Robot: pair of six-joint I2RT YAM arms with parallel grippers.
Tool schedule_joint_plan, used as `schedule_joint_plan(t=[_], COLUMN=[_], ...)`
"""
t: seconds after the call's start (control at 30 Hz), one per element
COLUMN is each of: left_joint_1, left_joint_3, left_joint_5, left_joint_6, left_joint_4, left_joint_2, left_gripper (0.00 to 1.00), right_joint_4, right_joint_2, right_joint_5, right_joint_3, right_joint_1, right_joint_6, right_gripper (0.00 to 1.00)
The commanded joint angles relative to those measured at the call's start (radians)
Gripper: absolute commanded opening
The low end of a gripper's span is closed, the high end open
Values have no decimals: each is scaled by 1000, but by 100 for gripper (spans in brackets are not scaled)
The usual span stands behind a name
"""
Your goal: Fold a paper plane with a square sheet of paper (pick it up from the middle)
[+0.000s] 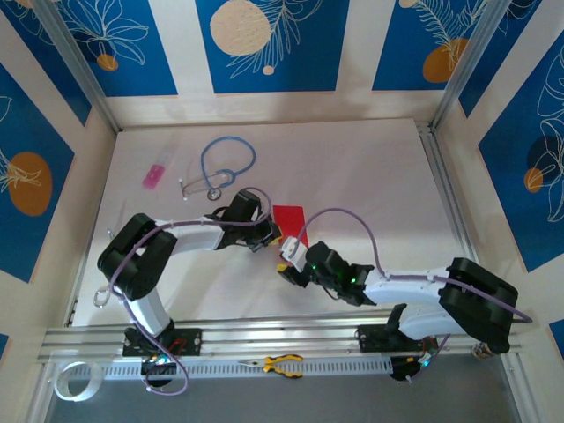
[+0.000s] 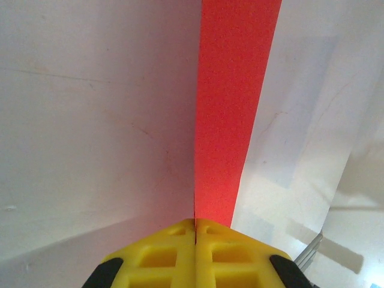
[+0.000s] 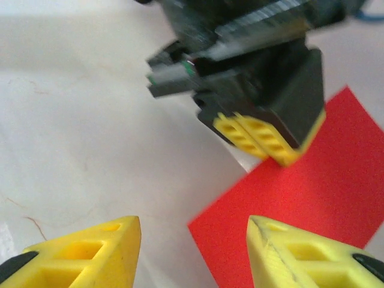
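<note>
Reaching inward — left gripper [image 2: 195, 227] clamped on the square sheet of paper [image 2: 237, 90], right gripper [image 3: 192, 234] apart.

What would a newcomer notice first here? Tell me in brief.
The bright red square sheet of paper stands out mid-table against the white table, with the left jaws shut on its edge. The right jaws hang open at its near corner. Further back and to the left lies a blue stethoscope.

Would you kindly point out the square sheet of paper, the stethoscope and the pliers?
square sheet of paper [image 1: 289, 218], top external view, bare red middle.
stethoscope [image 1: 214, 193], top external view, chest piece.
pliers [image 1: 280, 362], top external view, yellow handles.
</note>
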Motion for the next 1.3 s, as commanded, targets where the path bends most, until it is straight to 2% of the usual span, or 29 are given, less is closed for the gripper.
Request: schedule_joint_plan(t=[0.0, 0.2, 0.47, 0.7, 1.1, 1.2, 1.27], left_joint_1=[7, 5, 7, 7, 7, 6, 7], left_joint_3=[11, 22, 29, 34, 34, 34, 34], left_joint_5=[5, 15, 6, -2, -8, -8, -8], left_joint_6=[-14, -14, -3, 3, 0, -2, -2], left_joint_4=[16, 22, -6, -13, -13, -12, -13], left_joint_2=[-6, 5, 3, 9, 15, 12, 12], left_gripper=[0, 0, 0, 0, 0, 0, 0], right_joint_4=[147, 254, 299, 292, 231, 219, 210], right_joint_2=[55, 196, 297, 277, 200, 198, 198], right_joint_5=[112, 267, 376, 373, 292, 283, 276], right_joint_3=[-6, 18, 33, 25, -14, -14, -14], right_joint_1=[32, 77, 108, 105, 73, 65, 62], right_joint_6=[-134, -189, -216, -170, -77, -71, -74], right_gripper=[51, 52, 48, 42, 21, 21, 25])
